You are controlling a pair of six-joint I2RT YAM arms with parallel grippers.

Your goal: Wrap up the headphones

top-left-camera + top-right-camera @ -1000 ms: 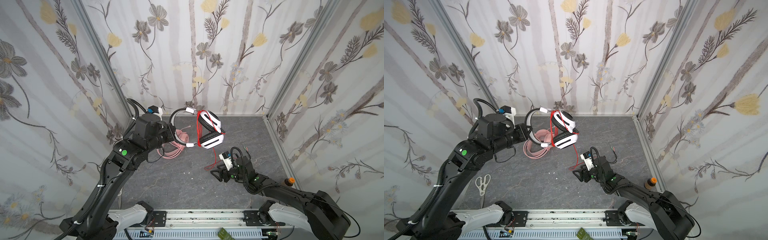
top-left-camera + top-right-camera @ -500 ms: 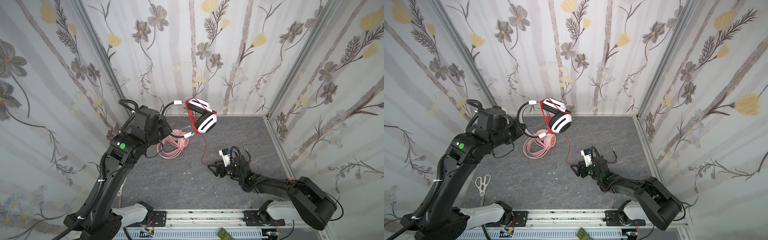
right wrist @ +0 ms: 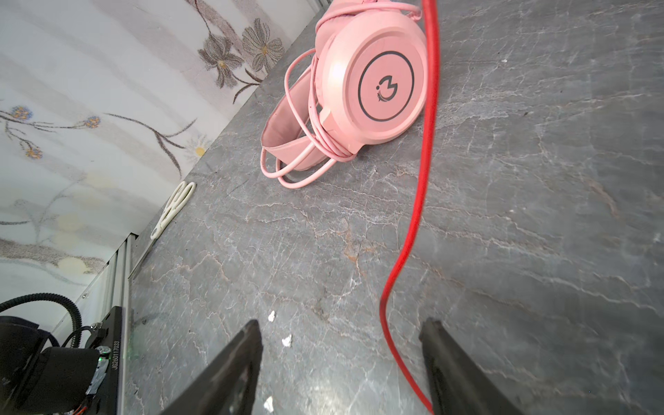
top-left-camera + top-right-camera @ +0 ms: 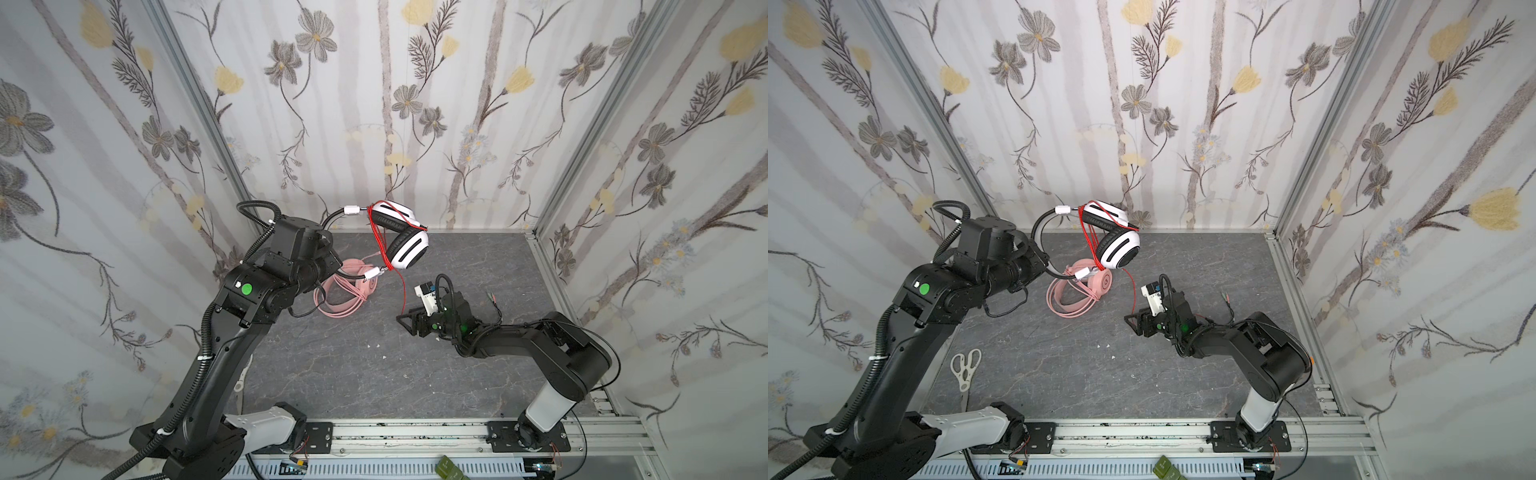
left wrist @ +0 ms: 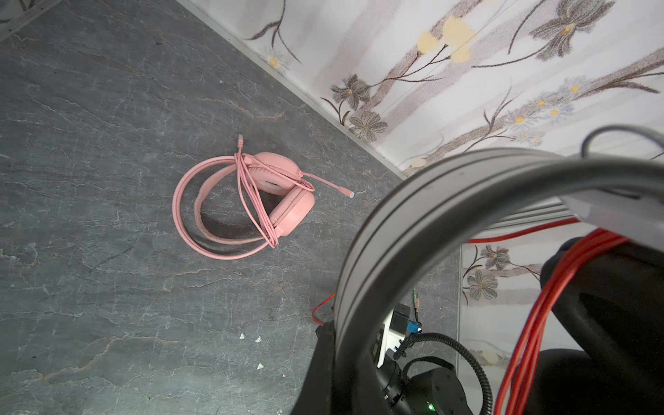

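Left gripper: clamped on the band of the white headset; holds it aloft.
Red cable: some turns on, tail now hangs longer.
Right gripper: jaws spread, tail between them, ungripped.
Pink headset: on table, already wound.
Judgement: next turn needs a re-grip.

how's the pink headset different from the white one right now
The pink headset lies on the table; the white headset is held aloft. The pink cable is wound up; the red cable is partly wound, its tail hanging between the open fingers of the right gripper. Both are over-ear.
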